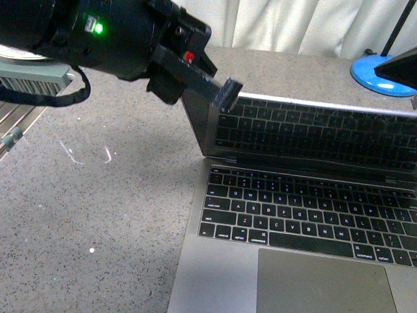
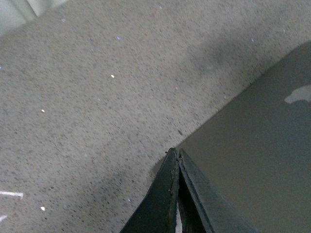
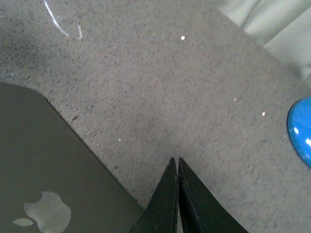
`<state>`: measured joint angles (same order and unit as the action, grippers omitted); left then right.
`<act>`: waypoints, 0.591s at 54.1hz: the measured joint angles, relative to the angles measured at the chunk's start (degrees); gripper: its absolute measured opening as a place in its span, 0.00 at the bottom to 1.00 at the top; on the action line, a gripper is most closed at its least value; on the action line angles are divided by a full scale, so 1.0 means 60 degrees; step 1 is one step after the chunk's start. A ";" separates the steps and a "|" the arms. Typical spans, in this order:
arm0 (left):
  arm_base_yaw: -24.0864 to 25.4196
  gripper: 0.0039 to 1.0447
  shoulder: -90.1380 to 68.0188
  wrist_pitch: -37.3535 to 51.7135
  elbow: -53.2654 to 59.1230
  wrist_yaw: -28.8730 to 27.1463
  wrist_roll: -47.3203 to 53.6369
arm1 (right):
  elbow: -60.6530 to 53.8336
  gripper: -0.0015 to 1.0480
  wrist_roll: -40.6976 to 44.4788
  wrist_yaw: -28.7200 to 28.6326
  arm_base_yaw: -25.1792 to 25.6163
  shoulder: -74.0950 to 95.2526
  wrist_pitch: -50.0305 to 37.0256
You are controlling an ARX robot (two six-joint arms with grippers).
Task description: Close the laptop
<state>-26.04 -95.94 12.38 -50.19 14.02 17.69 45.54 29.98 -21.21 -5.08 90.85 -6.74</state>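
We see the laptop (image 1: 293, 222) lying on a grey speckled table (image 1: 98, 215), to the right and close to us in the front view. Its black keys (image 1: 306, 212) and big trackpad (image 1: 326, 283) face up. The lid (image 1: 313, 130) is not flat down. It leans forward over the keys, about halfway shut, and the shiny screen shows the keys like a mirror. The left claw (image 1: 229, 91) comes in from the left on a fat black arm with a little green light (image 1: 98, 28). Its tip sits right at the top edge of the lid, near the lid's left corner, and it looks like it touches there. In the left wrist view, the two fingers (image 2: 163, 194) are pressed together and hold nothing, and their tips meet the edge of the lid's grey back. The right claw (image 3: 175, 162) is pinched together too, with nothing in it. It is over bare table just beside the lid's back, where we see the silver apple logo (image 3: 46, 216). A blue round thing (image 1: 374, 72) lies on the table behind the laptop, and a white curtain (image 1: 293, 23) hangs at the back.
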 joint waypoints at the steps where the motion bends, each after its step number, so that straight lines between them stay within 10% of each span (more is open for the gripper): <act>1: -0.0025 0.04 0.0000 -0.0113 0.0025 0.0036 0.0047 | -0.0018 0.01 -0.0069 0.0040 -0.0004 -0.0029 0.0164; 32: -0.1184 0.04 0.0193 -0.4197 0.0936 0.1494 0.1854 | -0.1173 0.01 -0.2575 0.1271 -0.0503 0.0025 0.2856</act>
<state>-33.15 -94.78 -12.80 -44.58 22.98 28.82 38.50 14.52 -13.58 -8.10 91.00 10.39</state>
